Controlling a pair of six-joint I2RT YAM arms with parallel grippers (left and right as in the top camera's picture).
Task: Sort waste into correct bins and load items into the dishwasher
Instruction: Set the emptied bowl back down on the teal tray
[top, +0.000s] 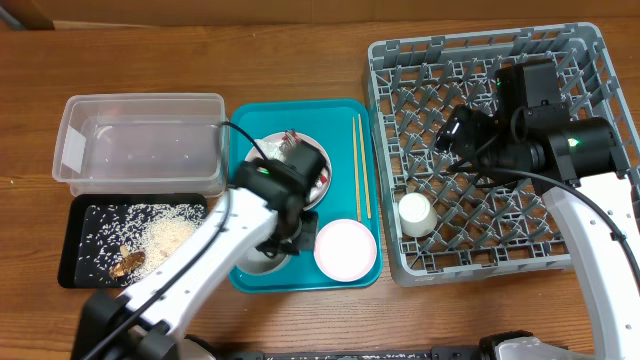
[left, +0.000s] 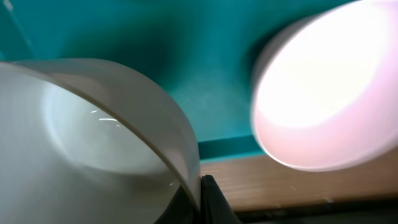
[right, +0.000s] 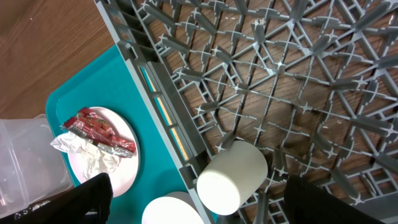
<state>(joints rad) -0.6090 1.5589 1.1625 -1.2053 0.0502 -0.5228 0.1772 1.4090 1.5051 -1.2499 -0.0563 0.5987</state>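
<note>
Whitish bowl (left: 93, 137): stiff, glossy, prob. slick and breakable, light; best taken by the rim, one finger in, one out. Pale, smooth, deep-walled. Loc.: front of teal tray (left: 186, 62), beside pink bowl (left: 329, 93). Left gripper (left: 198, 202) straddles the rim; can't tell if clamped. Right gripper (right: 211, 199) spread wide, empty, over rack (right: 280, 74) w/ cup (right: 233, 174)

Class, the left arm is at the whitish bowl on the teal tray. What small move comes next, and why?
Probably let go of the whitish round bowl: the left claw seems pinched on its rim, and the pink round bowl sits close beside.
</note>
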